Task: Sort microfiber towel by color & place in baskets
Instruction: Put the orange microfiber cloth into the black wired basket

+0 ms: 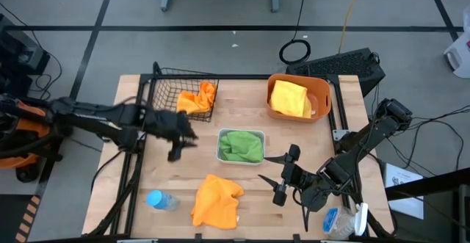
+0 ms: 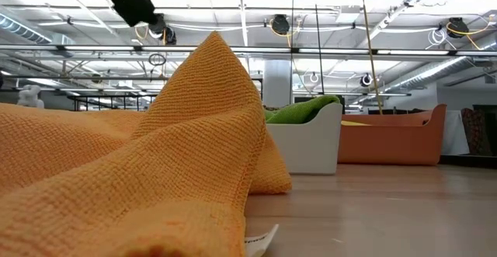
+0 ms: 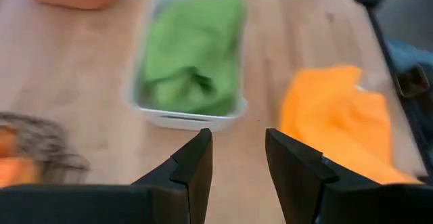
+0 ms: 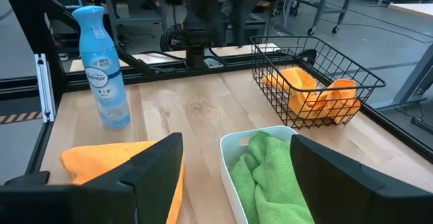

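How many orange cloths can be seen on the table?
2. One orange cloth lies in the black wire basket. The other orange cloth lies loose on the table, beside the spray bottle. More may be hidden under these.

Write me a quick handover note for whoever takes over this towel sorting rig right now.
Left pincer: open and empty, above the table between the black wire basket and the white tray.
Right pincer: open and empty, over the table right of the loose orange towel.
Done: orange towel in the wire basket, green towel in the white tray, yellow towel in the orange tub.
Left: the loose orange towel at the table's front edge, beside the blue-capped bottle, should probably join the orange one in the wire basket.
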